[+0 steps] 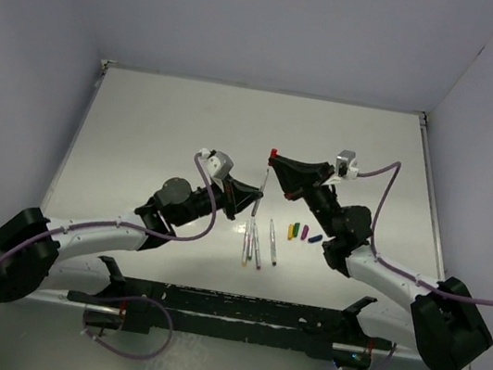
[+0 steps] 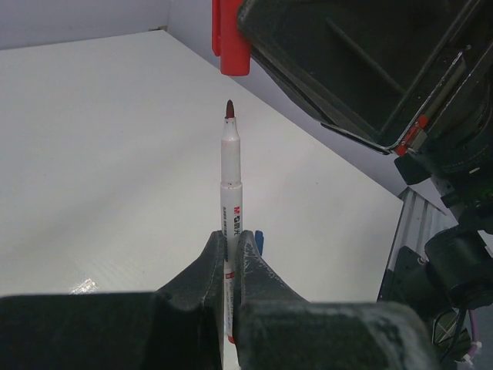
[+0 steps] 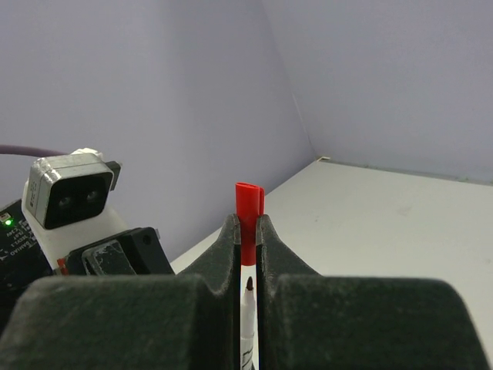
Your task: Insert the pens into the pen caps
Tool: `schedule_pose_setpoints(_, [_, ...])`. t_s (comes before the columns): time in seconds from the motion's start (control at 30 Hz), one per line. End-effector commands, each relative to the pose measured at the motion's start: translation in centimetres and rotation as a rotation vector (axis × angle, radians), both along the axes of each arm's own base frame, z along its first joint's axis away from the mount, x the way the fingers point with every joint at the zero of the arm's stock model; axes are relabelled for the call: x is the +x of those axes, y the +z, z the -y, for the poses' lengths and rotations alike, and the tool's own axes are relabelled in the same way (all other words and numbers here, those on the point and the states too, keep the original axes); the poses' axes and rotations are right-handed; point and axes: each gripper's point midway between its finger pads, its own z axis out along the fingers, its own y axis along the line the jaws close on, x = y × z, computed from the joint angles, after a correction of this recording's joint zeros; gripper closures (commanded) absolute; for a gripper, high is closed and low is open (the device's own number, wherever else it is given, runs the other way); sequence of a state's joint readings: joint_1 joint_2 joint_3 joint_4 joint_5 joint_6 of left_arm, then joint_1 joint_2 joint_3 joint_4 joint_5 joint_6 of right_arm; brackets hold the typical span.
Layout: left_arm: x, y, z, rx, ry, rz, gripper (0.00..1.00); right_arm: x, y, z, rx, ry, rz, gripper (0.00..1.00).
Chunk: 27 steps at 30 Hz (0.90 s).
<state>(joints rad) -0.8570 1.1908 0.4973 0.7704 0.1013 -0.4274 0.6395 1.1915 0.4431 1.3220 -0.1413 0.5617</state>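
L gripper (image 2: 231,245) clamps red-tip pen (image 2: 231,162); R gripper (image 3: 246,225) pinches red cap (image 3: 248,202). Tip just short of cap, so none capped yet. Other pens (image 1: 258,243) + loose caps (image 1: 300,233) lie on near half of table.

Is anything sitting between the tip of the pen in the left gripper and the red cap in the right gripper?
Nothing visible does. The left gripper holds the pen with its tip pointing at the red cap, which is pinched in the right gripper. Only open air shows in the gap, and the tip is not yet inside.
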Motion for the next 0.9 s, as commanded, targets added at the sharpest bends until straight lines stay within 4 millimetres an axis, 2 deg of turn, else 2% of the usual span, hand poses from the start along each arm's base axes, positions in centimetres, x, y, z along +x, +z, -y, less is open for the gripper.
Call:
schedule_pose_setpoints(0.0, [0.20,3.56,0.39,-0.087,-0.011,0.065,1.00,-0.85,2.09,0.04,0.046,0.025,0.067,1.00])
schedule_pose_setpoints(0.87, [-0.26,4.55,-0.08,-0.109,-0.013,0.086,1.00,-0.95,1.71,0.00,0.023,0.024,0.079,1.00])
